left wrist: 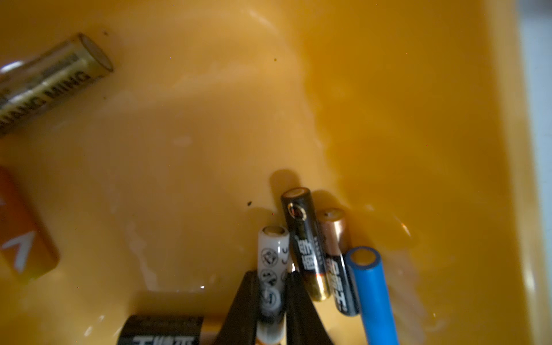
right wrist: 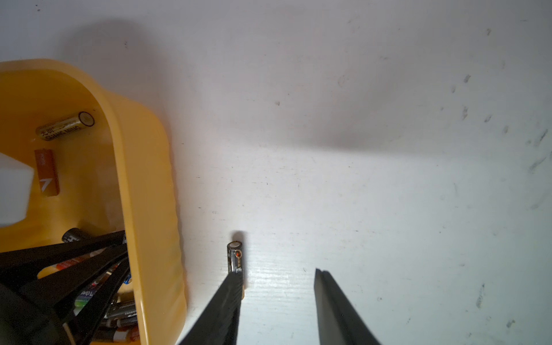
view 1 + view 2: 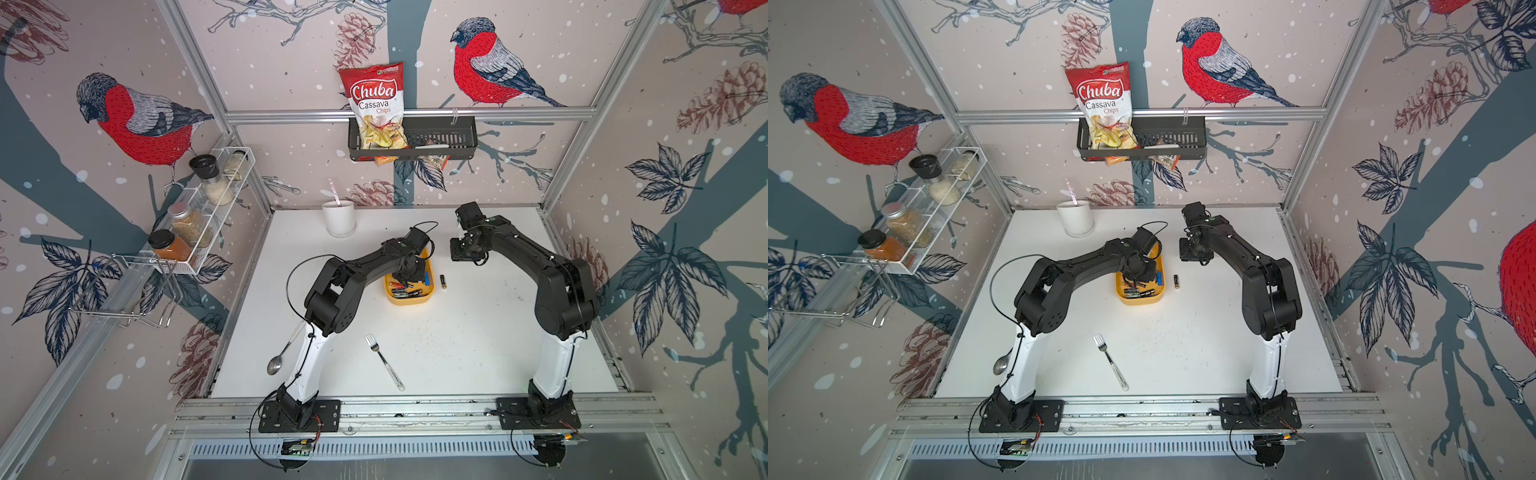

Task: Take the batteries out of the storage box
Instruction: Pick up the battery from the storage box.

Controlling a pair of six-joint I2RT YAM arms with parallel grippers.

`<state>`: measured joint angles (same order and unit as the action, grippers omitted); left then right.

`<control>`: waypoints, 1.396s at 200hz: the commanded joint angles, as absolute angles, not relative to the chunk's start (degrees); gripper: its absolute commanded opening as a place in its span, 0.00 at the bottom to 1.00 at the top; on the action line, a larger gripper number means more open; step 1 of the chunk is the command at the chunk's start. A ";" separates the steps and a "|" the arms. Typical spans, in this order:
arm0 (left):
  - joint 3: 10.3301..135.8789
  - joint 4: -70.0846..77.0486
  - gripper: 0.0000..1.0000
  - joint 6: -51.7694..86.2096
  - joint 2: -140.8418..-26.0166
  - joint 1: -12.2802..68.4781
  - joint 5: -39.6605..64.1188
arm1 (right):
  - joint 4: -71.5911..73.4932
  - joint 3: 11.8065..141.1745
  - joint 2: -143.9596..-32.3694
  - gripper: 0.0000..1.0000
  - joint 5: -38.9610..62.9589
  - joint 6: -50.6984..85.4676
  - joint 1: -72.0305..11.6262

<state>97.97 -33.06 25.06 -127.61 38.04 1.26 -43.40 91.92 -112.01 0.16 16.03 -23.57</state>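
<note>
**Foreground, near table edge:** fork (image 3: 384, 362) and spoon (image 3: 276, 361), flat on the white table (image 3: 478, 353), well apart from the work.

**Mid-table:** yellow storage box (image 3: 409, 301), with most of the batteries (image 3: 407, 292) in a loose heap at its near end and mostly bare floor toward its far end.

**Left gripper** (image 1: 272, 276): down inside the storage box, jaws clamped across a white battery (image 1: 273, 248). Packed alongside it, in order: a black battery (image 1: 300, 236), a copper-topped battery (image 1: 333, 230) and a blue battery (image 1: 370, 286).

**Just beside the storage box, on the right arm's side:** 1 loose battery (image 3: 443, 281), already out on the table.

**Right gripper** (image 2: 277, 274): hovering above the table close to that loose battery, jaws parted, holding nothing.

**Far edge:** white cup (image 3: 340, 218). Above it on the wall, a black basket (image 3: 440, 139) with a chips bag (image 3: 374, 104).

**Judged hazards**
1. Narrow hold on a smooth cylinder, hence pivoting or slipping out during the lift and a drop back into the heap.
2. Black battery touching or nearly touching 1 finger, hence possibly dragged up or flicked over the rim.
3. Light, unrestrained storage box, hence liable to shift or tip if a finger catches its wall.
4. Round bodies on a flat table, hence rolling after release, perhaps toward the edge.
</note>
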 commanded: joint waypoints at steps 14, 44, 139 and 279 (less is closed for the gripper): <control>98.61 -34.70 0.16 24.71 -128.08 38.14 1.74 | -43.94 92.28 -111.93 0.47 0.35 15.29 -23.75; 98.72 -34.72 0.16 24.72 -127.99 38.06 2.02 | -44.16 92.60 -112.06 0.47 0.29 15.29 -24.07; 97.07 -33.32 0.15 24.80 -122.23 36.59 2.28 | -45.92 96.35 -112.83 0.48 -0.20 15.90 -26.34; 85.22 -31.23 0.15 22.05 -106.10 27.12 3.08 | -51.30 109.24 -118.35 0.49 -1.58 17.64 -31.10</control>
